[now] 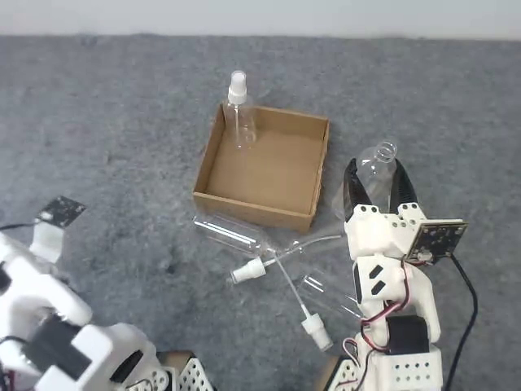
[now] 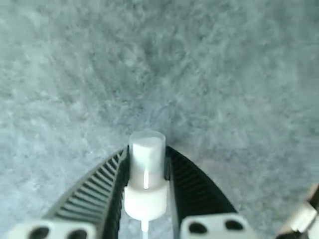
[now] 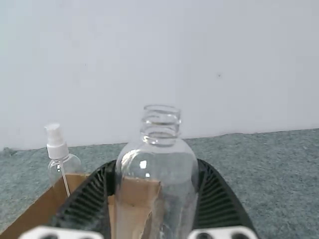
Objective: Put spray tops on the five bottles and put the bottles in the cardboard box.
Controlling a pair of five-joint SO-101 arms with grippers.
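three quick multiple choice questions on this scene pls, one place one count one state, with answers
1. Where does the capped bottle stand? A in the cardboard box B on the carpet C in a gripper
2. How many bottles are in the box? A none B one C three
3. The bottle in the right gripper is A capped B open-necked C lying flat
Answers: 1 A, it stands in the box's far corner; 2 B, nothing else is inside; 3 B, its threaded neck is bare.

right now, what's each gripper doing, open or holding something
left gripper: shut on a spray top
right gripper: shut on an upright clear bottle with no top on it
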